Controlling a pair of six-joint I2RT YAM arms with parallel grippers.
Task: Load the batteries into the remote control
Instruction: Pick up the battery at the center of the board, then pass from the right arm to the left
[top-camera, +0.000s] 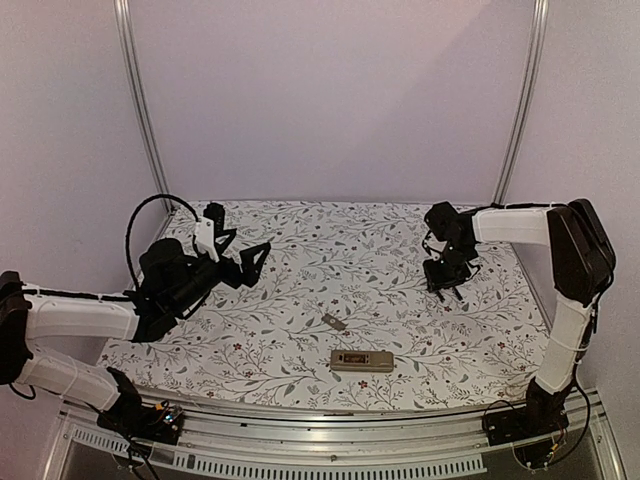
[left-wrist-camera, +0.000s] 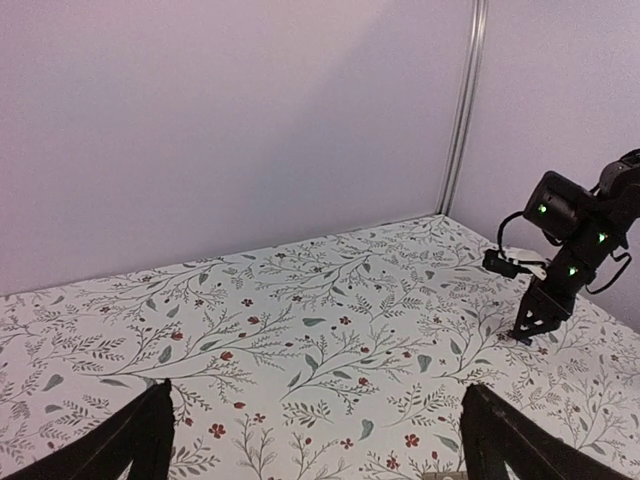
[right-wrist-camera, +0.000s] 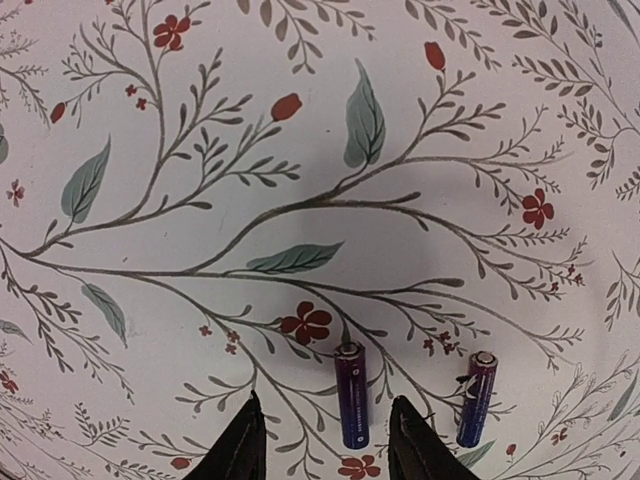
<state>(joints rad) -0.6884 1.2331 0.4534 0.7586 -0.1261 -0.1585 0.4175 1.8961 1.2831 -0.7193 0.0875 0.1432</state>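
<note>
Two slim dark purple batteries lie side by side on the floral cloth in the right wrist view, one (right-wrist-camera: 351, 395) between my right fingers and the other (right-wrist-camera: 477, 398) just outside the right-hand finger. My right gripper (right-wrist-camera: 325, 440) is open, pointing down close over them (top-camera: 448, 290). The remote control (top-camera: 362, 361) lies near the front middle, with a bay showing on its top. My left gripper (top-camera: 252, 242) is open and empty, held above the left part of the table, and looks across it (left-wrist-camera: 318, 390).
A small grey flat piece (top-camera: 335, 322) lies just behind the remote. The right arm's gripper (left-wrist-camera: 535, 320) shows in the left wrist view at the table's right. White walls and metal posts (top-camera: 520, 100) bound the back. The front rail (top-camera: 330, 425) runs along the near edge.
</note>
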